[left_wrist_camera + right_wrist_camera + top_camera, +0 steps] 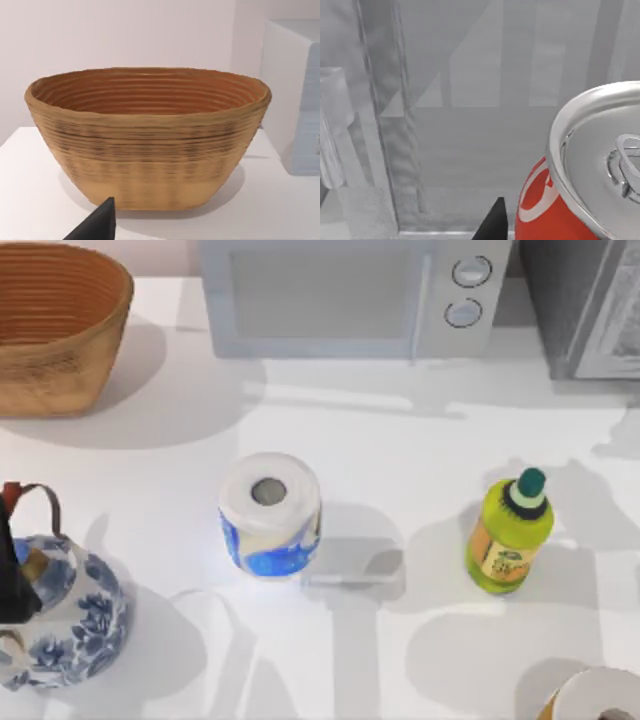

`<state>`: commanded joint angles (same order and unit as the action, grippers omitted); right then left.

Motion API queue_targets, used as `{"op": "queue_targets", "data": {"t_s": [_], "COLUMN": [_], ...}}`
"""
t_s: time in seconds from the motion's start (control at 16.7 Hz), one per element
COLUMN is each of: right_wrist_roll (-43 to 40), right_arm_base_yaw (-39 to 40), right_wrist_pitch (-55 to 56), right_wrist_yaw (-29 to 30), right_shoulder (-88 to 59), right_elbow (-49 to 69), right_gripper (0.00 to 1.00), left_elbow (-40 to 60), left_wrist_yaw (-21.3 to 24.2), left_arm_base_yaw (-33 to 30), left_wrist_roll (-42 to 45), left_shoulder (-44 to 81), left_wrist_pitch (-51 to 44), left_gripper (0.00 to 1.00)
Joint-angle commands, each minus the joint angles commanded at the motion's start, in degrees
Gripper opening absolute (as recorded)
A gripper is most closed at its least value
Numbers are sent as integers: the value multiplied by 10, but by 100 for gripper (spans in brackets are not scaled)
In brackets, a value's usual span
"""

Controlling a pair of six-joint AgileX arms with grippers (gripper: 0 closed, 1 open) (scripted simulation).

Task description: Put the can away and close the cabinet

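the can [580, 200] is red with a silver lid and pull tab, and it is seen very close in the right wrist view, in front of a grey cabinet [470, 125] with a frame and a pale inner wall. a dark tip of the right fingers [492, 222] is just beside the can; i cannot tell if they pinch it or are spread.

on the white worktop [400, 440], from the top view: a paper roll [270, 512] stands near the centre, a green bottle [510, 535] at 3 o'clock, a basket [55, 325] at 10 o'clock, a microwave [350, 295] at 12 o'clock, a blue-white teapot [60, 610] at 8 o'clock, and another roll [600, 695] at 5 o'clock. the cabinet corner [585, 305] is at 1 o'clock.

the left wrist view faces the basket [150, 140], with one dark left finger [100, 225] tip in front of it; i cannot tell its state.
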<state>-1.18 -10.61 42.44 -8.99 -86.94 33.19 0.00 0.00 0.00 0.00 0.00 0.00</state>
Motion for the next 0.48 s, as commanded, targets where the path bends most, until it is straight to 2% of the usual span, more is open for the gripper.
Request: {"op": "queue_targets", "data": {"t_s": [0.48], "right_wrist_roll": [1], "right_arm_base_yaw": [-1], "right_wrist_pitch": [-16], "right_wrist_yaw": [4], "right_shoulder": [26], "right_elbow": [-6], "right_gripper": [0], "left_elbow": [0], "left_wrist_yaw": [0], "left_arm_base_yaw": [0], "left_wrist_roll": [0], "left_shoulder": [0], "left_wrist_pitch": [0], "left_gripper": [100]}}
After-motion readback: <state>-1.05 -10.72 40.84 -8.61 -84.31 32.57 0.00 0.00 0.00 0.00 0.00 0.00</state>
